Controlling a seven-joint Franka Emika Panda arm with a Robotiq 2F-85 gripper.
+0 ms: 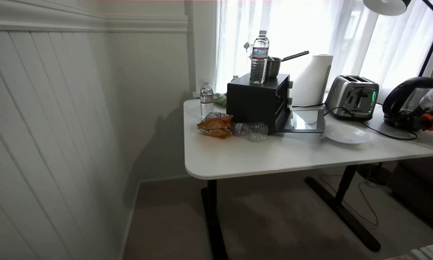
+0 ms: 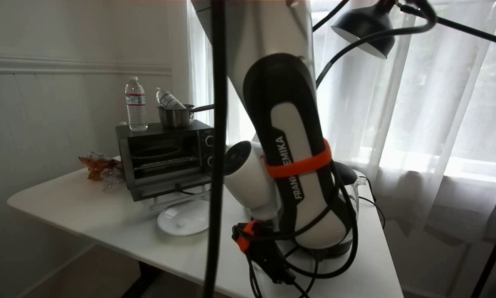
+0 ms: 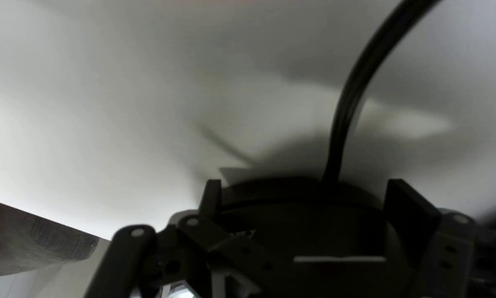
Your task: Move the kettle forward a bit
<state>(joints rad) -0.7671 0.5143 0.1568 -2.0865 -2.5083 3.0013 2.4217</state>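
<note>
Hand (image 3: pixel 302 194) is spread wide at the rounded black-and-clear kettle (image 1: pixel 411 100), right of the boxy silver-metal toaster (image 1: pixel 353 96) on the white table (image 1: pixel 292 155) (can't tell if it's touching), so I'd nudge forward low and slow, minding that thin black cord (image 3: pixel 350 95).

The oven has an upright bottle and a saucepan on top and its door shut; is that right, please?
Not quite: the door of the oven is lowered open, as both exterior views show; the upright bottle and saucepan are on top.
</note>
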